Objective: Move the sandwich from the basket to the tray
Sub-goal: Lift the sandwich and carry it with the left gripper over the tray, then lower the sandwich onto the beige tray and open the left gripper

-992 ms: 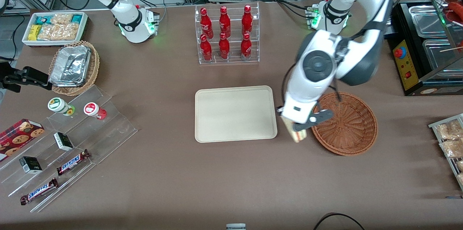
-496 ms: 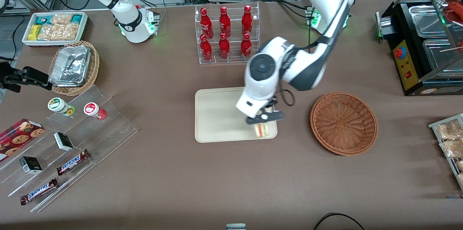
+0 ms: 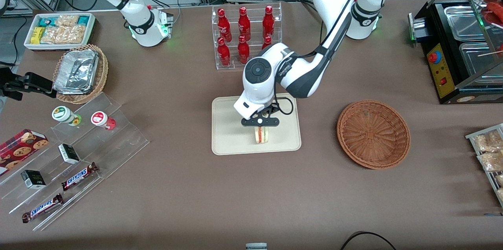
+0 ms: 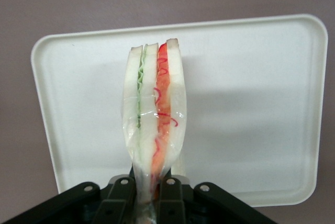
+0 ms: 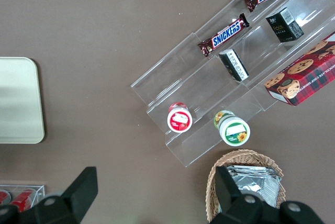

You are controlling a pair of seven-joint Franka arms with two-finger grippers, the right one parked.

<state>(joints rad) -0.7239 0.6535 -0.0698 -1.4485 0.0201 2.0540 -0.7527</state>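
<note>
The sandwich, a plastic-wrapped wedge of pale bread with green and red filling along its cut edge, hangs in my gripper, which is shut on its narrow end. It is held above the cream-beige tray, over the part nearer the front camera. The reddish-brown wicker basket stands beside the tray toward the working arm's end of the table, with nothing in it.
An acrylic rack of red bottles stands farther from the front camera than the tray. Toward the parked arm's end are acrylic steps with snack bars, a tan basket of foil containers and a white snack bin.
My gripper has carried the sandwich from beside the basket's rim sideways over the tray, now hanging above it. The basket stays where it was.
</note>
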